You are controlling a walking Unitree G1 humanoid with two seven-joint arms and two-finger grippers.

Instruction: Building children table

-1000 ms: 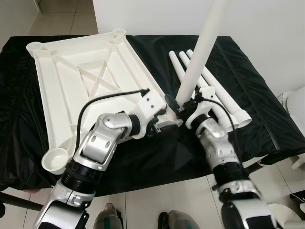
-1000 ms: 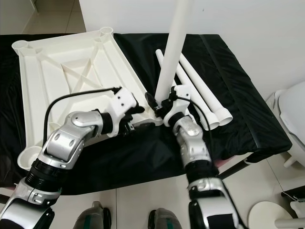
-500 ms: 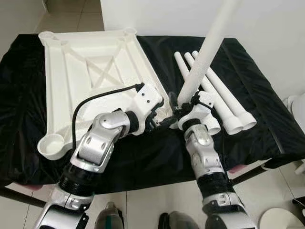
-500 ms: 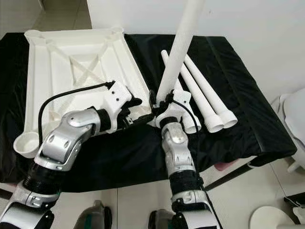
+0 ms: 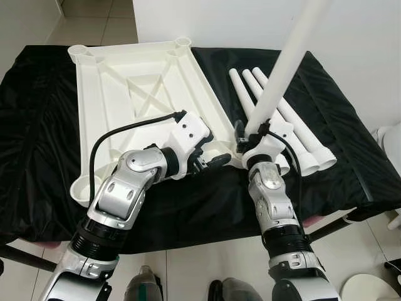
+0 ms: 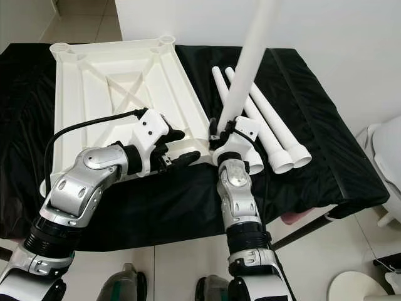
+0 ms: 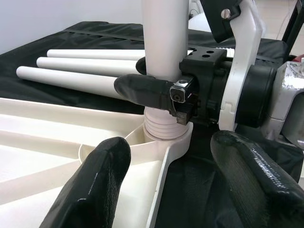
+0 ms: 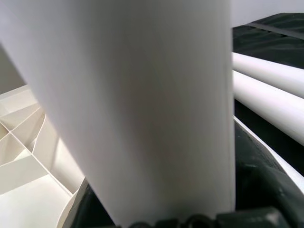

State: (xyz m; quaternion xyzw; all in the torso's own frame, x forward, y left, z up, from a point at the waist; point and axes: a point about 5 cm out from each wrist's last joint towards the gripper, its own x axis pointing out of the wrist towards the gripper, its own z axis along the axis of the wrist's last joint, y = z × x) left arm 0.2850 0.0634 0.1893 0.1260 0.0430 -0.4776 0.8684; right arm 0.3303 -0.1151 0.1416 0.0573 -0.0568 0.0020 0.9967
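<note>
The white tabletop (image 5: 144,88) lies upside down on the black-covered table (image 5: 37,125). A white leg (image 5: 282,69) stands nearly upright with its ribbed end in the tabletop's near right corner socket (image 7: 166,137). My right gripper (image 5: 250,135) is shut on this leg just above the socket, and one of its fingers (image 7: 147,90) wraps the leg's base. My left gripper (image 5: 213,157) is open, its two fingers on either side of that corner, touching nothing. The held leg (image 8: 142,95) looms close in the right wrist view.
Three spare white legs (image 5: 294,125) lie side by side on the black cloth to the right of the tabletop. A white wall (image 5: 351,37) runs behind the table. A white object (image 5: 391,135) stands on the floor at the far right.
The view has shifted. The tabletop's far end has swung right, pivoting about the corner with the leg. The right gripper keeps its hold on the leg; the left stays by the corner.
</note>
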